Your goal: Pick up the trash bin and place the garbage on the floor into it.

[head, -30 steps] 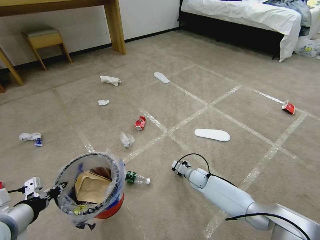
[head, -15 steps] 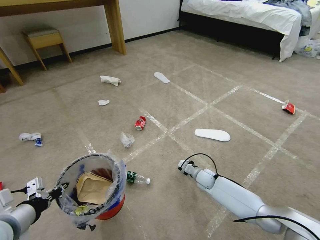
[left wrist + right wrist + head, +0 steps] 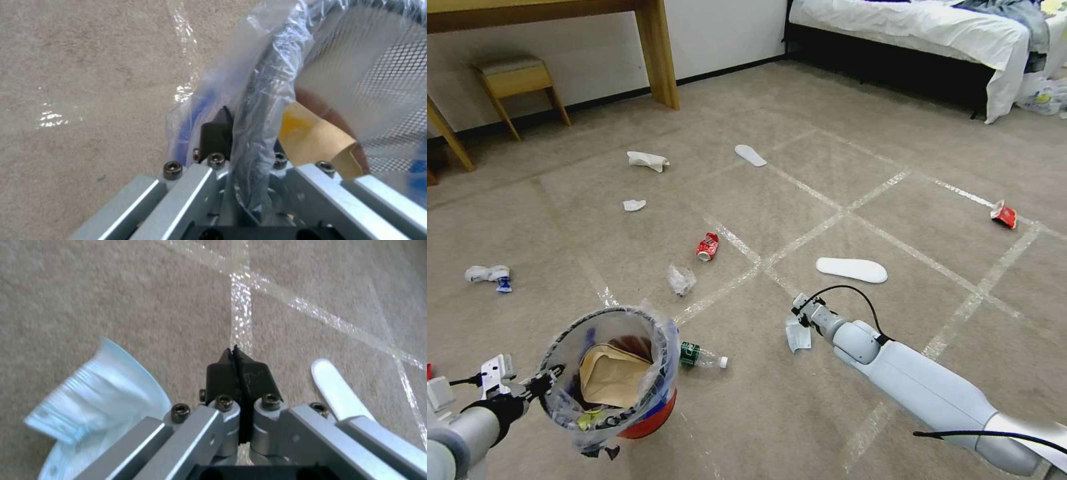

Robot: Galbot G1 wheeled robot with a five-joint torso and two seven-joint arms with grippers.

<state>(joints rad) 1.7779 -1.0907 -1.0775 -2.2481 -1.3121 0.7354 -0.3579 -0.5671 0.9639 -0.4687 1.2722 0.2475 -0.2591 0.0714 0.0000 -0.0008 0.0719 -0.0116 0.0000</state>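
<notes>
- The floor (image 3: 894, 167): you see most garbage unpicked — slippers (image 3: 852, 269), red cans (image 3: 708, 246), tissues (image 3: 647, 160), a clear bottle (image 3: 702, 356).
- The trash bin (image 3: 607, 373), at your 7 o'clock: lifted, the left gripper (image 3: 242, 150) clamps its rim; a brown paper bag (image 3: 610, 377) lies inside.
- The right gripper (image 3: 238, 368), 5 o'clock: fingers pressed together, empty, beside a pale mask-like piece (image 3: 89, 400) you cannot identify surely.

Left hand (image 3: 547, 385) clamped, low left; right hand (image 3: 239, 364) closed, outstretched forward
</notes>
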